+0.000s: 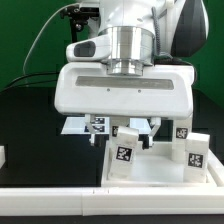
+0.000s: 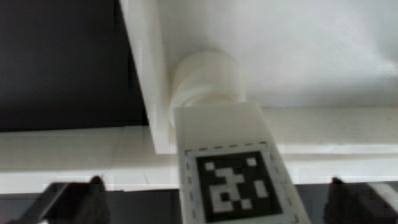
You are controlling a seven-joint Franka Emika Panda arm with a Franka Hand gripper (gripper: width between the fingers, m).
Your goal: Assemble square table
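- Beneath the lowered gripper (image 1: 128, 140), at the near side of the square table top (image 1: 160, 172), a white tagged leg (image 2: 222, 140) is seen standing between the fingers.
- In the wrist view the dark fingertips (image 2: 75, 200) are set apart on either side of that leg, without touching it; the gripper is spread wide.
- On the table top, three more legs are seen: one (image 1: 124, 157) at the back left and two (image 1: 195, 155) toward the exterior view's right.
- The table top is bordered in front by the long white rail (image 1: 60, 200).
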